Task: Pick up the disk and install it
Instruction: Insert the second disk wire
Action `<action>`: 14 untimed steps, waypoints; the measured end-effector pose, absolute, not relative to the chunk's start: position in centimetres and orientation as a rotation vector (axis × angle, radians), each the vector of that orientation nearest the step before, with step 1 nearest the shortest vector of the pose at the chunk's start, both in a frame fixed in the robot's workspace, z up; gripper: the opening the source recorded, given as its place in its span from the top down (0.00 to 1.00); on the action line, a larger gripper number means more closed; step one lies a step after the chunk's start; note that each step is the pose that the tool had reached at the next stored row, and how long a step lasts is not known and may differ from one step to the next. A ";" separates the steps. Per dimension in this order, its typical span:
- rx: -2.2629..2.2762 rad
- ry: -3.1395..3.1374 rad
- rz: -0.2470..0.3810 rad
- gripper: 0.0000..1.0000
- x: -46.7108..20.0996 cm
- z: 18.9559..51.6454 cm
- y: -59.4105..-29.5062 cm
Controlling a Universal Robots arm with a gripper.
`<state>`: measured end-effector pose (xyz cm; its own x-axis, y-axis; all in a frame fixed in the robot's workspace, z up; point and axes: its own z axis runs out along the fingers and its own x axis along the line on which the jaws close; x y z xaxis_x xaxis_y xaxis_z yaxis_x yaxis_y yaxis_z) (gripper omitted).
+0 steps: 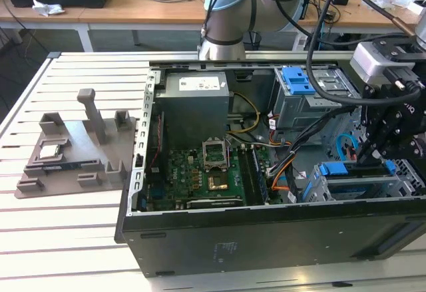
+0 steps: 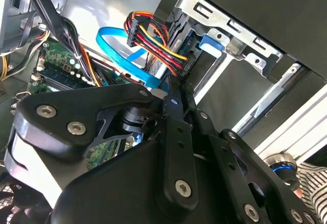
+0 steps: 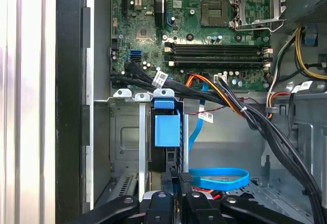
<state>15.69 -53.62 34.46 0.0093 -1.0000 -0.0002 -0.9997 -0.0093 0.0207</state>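
Note:
The disk (image 3: 167, 129), seen edge-on with its bright blue frame, stands in the metal drive cage (image 3: 125, 132) at the case's front corner. In the exterior view its blue edge (image 1: 333, 169) shows at the top of that cage, on the exterior view's right. My gripper (image 3: 178, 177) is directly behind the disk's near end, and its dark fingers (image 3: 172, 179) are drawn close together with nothing visibly between them. In the second wrist view the gripper (image 2: 176, 89) points at the disk's blue tab (image 2: 209, 43) in the bay. Whether the tips touch the disk is not visible.
Black and coloured cable bundles (image 3: 240, 109) and a blue flat cable (image 3: 214, 175) run close beside the cage. The motherboard (image 1: 206, 172) fills part of the case floor. A blue bracket (image 1: 297, 79) sits in the upper cage. A grey fixture (image 1: 76, 152) lies on the slatted table.

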 end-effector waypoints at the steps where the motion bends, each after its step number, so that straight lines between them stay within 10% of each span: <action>1: 2.222 -2.201 -0.024 0.84 15.7 34.4 -53.6; 14: 2.221 -2.200 -0.023 0.76 15.6 34.4 -53.6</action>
